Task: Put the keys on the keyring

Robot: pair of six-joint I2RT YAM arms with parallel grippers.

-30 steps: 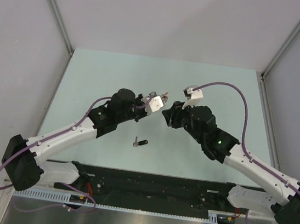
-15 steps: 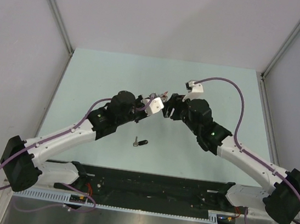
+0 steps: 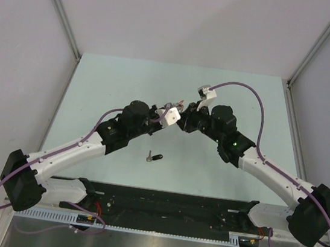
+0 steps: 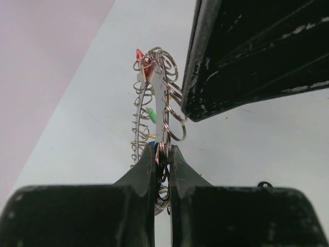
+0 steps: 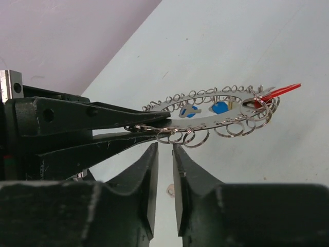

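The right gripper [image 5: 165, 152] has swung in to just beside the large thin silver wire keyring [image 5: 205, 119], jaws slightly apart and empty. The left gripper [image 4: 162, 154] clamps the ring's edge, steadying it above the middle of the tabletop [image 3: 110, 80] for threading. A black-headed silver key [image 3: 155, 157] lies nearer the near edge.

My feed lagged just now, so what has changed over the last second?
The right gripper swung left, in toward the keyring. Its jaws now sit close by it, gripping nothing. Unchanged: the left gripper stays shut on the keyring, and the black-headed key lies loose on the table.
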